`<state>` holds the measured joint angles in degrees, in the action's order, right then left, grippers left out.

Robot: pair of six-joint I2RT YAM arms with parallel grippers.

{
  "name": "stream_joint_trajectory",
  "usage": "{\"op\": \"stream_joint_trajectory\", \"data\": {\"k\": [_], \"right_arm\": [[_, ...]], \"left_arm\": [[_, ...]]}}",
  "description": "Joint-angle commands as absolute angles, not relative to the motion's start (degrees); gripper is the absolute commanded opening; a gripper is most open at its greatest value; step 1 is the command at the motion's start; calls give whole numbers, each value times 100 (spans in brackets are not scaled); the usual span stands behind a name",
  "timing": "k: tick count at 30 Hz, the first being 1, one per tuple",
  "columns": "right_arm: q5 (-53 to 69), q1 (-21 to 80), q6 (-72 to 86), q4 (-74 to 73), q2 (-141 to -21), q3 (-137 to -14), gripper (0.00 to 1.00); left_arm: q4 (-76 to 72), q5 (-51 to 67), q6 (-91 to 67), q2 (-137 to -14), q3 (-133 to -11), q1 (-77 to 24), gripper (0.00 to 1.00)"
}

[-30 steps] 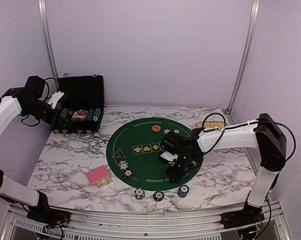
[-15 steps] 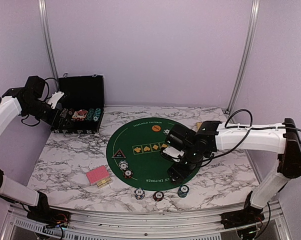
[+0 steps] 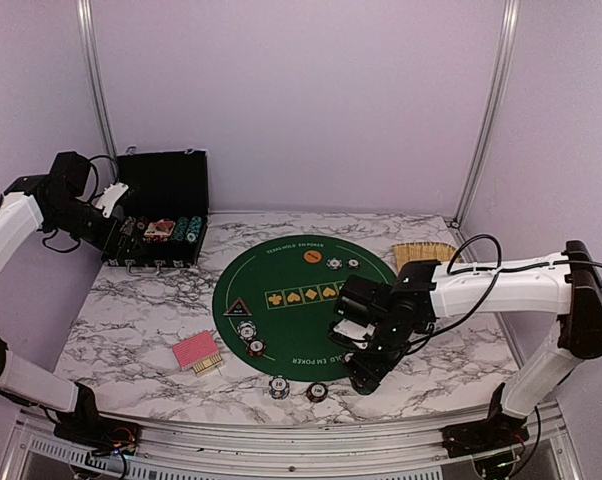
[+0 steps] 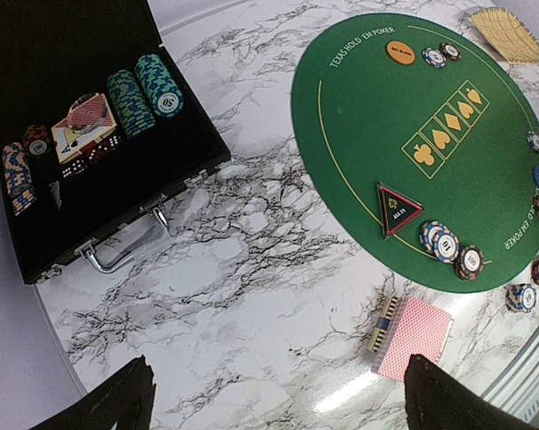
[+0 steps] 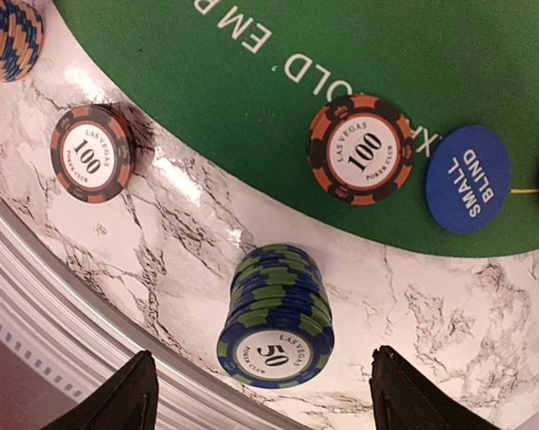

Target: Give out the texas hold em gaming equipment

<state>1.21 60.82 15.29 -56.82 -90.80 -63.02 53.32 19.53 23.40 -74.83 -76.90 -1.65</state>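
My right jaws hung released over the blue-green chip stack on the worktop. I judged it best to go straight down, close on the stack and brush nothing. My left jaws gaped empty.

The blue button reads SMALL BLIND, the chip stack LAS VEGAS 50 (green mat: TEXAS HOLD'EM POKER).

Left arm, right arm: white tubular links, black joint housings, loose black cables alongside. Black wrist assemblies; fingers dark, matte, perhaps rubber-faced. Black base under right arm, small coloured wiring at foot.
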Motion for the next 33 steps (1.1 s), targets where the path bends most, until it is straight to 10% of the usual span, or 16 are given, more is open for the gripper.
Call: {"op": "stream_joint_trajectory", "data": {"k": [1,33], "right_arm": [[144,6052,1594,-5445,-9164,-6264,80],[258,5897,1512,-5278,-9184,-6178,34]], "left_arm": [[5511,2048,2343,-7368,-7825,-157,99],[5506,2035,2321,-7415,-7890,-154,99]]}}
